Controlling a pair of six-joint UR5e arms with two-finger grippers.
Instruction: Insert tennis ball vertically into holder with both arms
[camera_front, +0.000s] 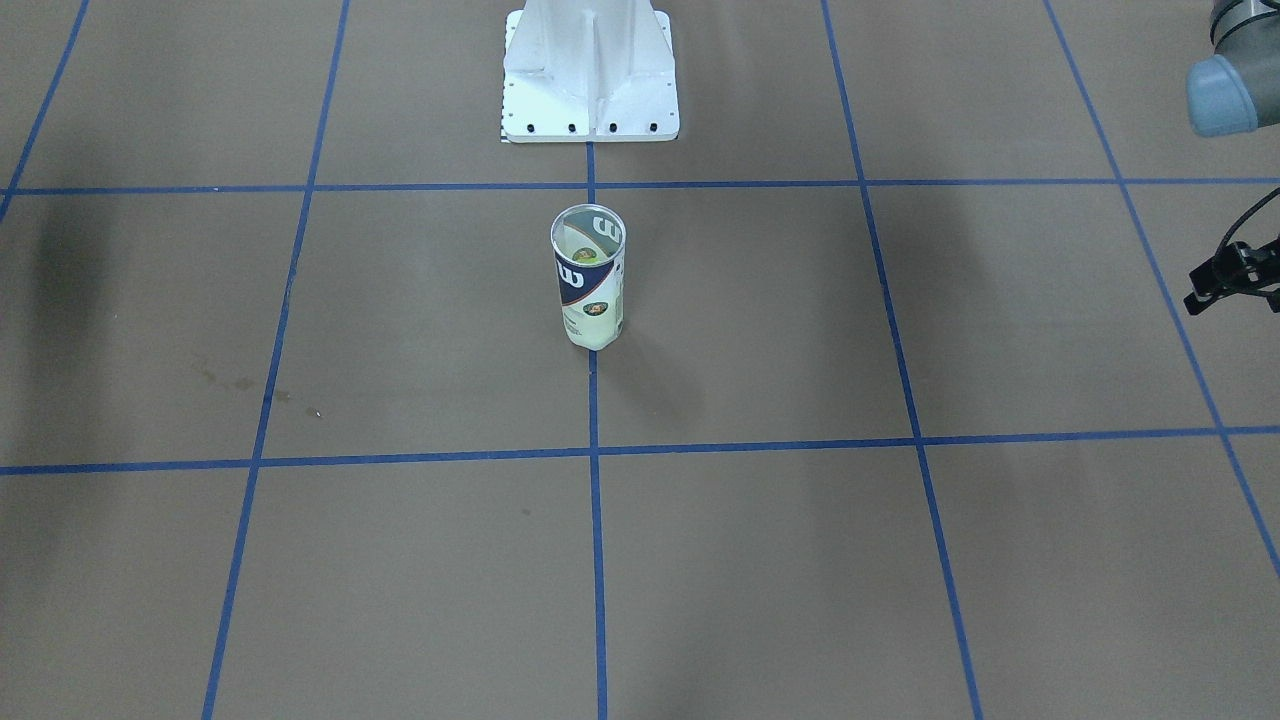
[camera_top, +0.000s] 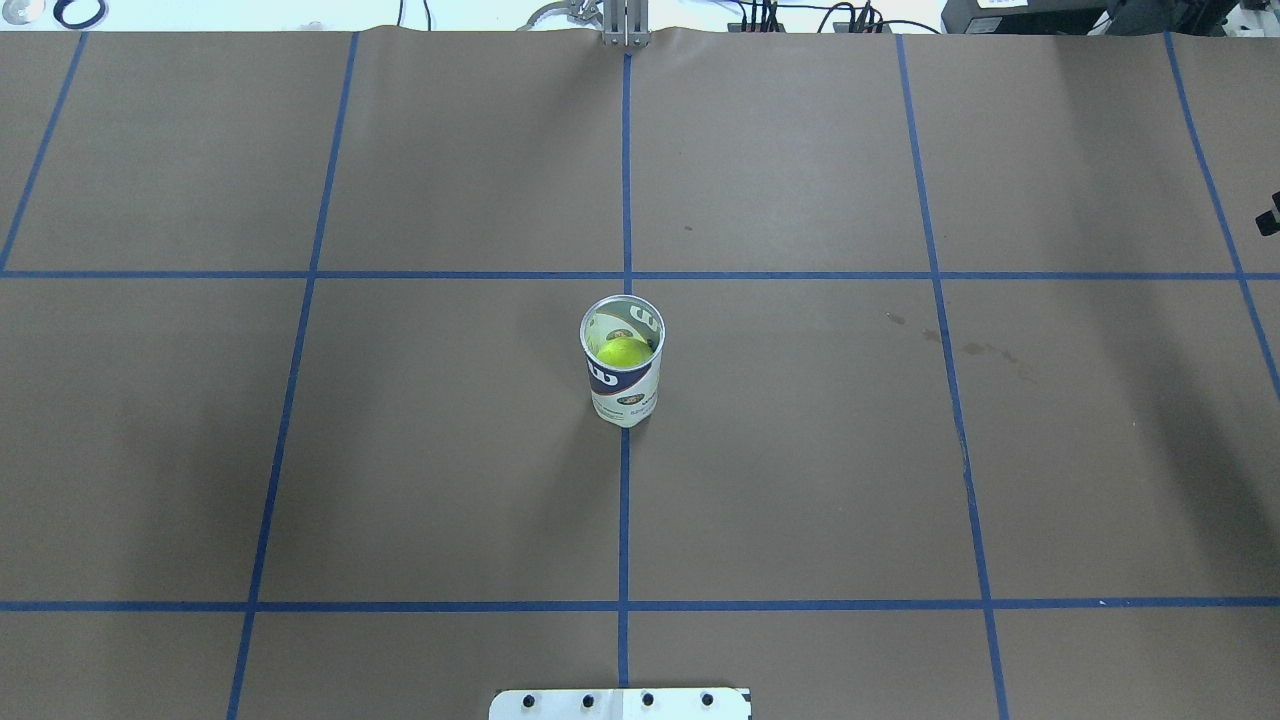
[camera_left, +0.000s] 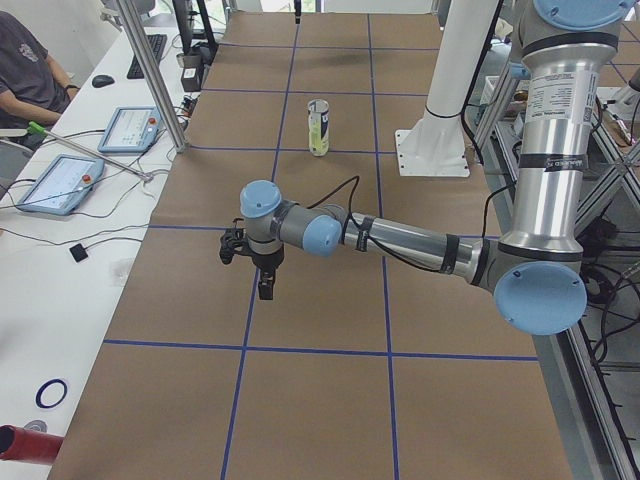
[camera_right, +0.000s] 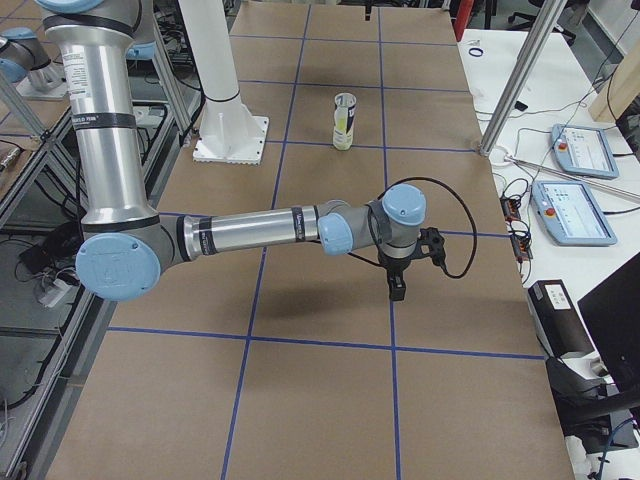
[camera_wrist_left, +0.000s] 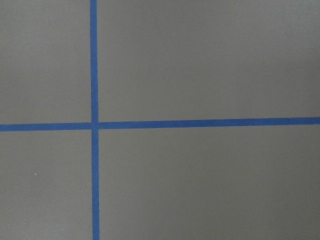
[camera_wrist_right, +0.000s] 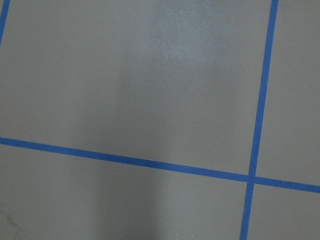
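Even bright light, soft shadows on the table (camera_front: 420, 560), pale glare patch in right wrist view

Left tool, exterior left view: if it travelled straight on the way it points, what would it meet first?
The left tool points down, so it would likely meet the paper-covered table first, near a blue tape line. Nothing shows between.
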